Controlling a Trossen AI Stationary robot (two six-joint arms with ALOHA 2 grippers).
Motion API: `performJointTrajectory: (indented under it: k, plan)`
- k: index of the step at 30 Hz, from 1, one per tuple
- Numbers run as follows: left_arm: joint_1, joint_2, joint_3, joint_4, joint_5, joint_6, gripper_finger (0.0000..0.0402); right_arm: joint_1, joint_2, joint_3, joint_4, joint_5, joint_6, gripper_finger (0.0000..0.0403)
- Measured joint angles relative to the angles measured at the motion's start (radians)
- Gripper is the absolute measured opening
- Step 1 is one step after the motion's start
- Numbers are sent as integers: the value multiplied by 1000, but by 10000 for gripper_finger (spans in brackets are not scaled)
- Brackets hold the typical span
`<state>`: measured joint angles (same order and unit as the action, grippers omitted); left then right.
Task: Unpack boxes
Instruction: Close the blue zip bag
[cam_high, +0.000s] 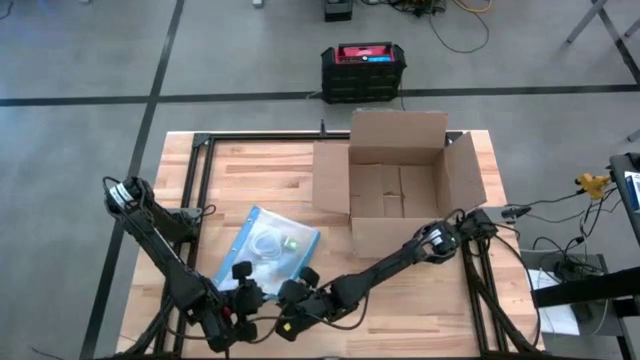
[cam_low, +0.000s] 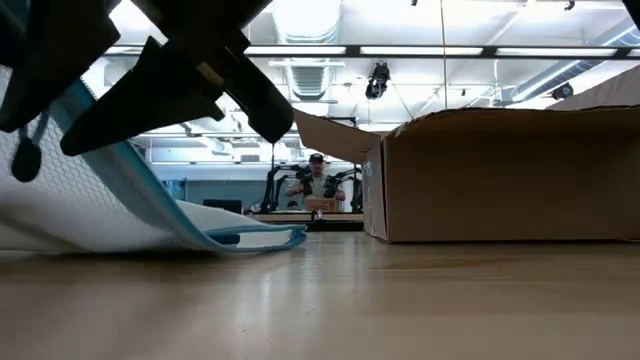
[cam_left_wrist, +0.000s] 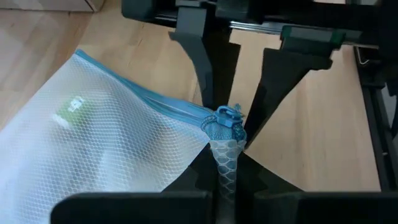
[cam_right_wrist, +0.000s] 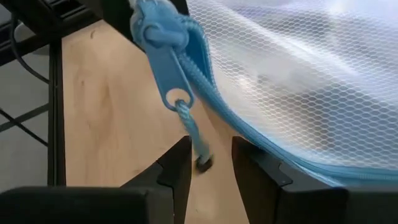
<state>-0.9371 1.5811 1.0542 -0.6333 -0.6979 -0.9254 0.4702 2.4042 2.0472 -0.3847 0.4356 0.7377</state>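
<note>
From above, one box (cam_high: 400, 180) stands open at the far right of the table (cam_high: 250, 165), four flaps spread, its inside showing only bare cardboard. Both grippers are well apart from it at the near edge: the left gripper (cam_high: 243, 297) and the right gripper (cam_high: 290, 303) meet at the near corner of one clear bag (cam_high: 268, 245), which holds a coiled white item and a small green one.

At table level, the box (cam_low: 500, 175) sits on the right and the bag (cam_low: 110, 205) is lifted at one end on the left.

The left wrist view shows the left gripper (cam_left_wrist: 227, 177) clenched on the bag's (cam_left_wrist: 99, 137) corner.

In the right wrist view, the right gripper's (cam_right_wrist: 210, 163) fingers stand slightly apart around the cord of the zip pull (cam_right_wrist: 168, 62), not yet pinching it.
</note>
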Motion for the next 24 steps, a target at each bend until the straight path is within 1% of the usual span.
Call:
performJointTrajectory:
  k: [4,7,9,11,13,14,15,16,20,24]
  plan:
    - [-3,0,0,-6,0,0,0,2,0,0,19,37,3,113]
    - [-2,-1,0,-21,0,0,0,-8,-1,0,96,23,-11,122]
    - [-2,-3,0,-26,0,0,0,-19,-2,0,116,12,-13,118]
    - [-2,-5,0,-30,0,0,0,-28,-3,0,102,6,10,97]
    - [-2,-9,0,-29,1,0,0,-34,-3,0,95,1,16,59]
    - [-3,-11,0,-29,1,0,0,-38,-3,0,96,-11,17,34]
    - [-3,-14,0,-29,1,0,0,-40,-3,0,97,-26,14,18]
    - [-5,-19,0,-29,1,0,0,-41,-3,0,99,-39,12,10]
    - [-9,-53,0,-29,2,0,0,-39,-3,0,90,-64,21,3]
    - [-18,-99,0,-28,7,0,0,-28,-3,0,25,-68,32,1]
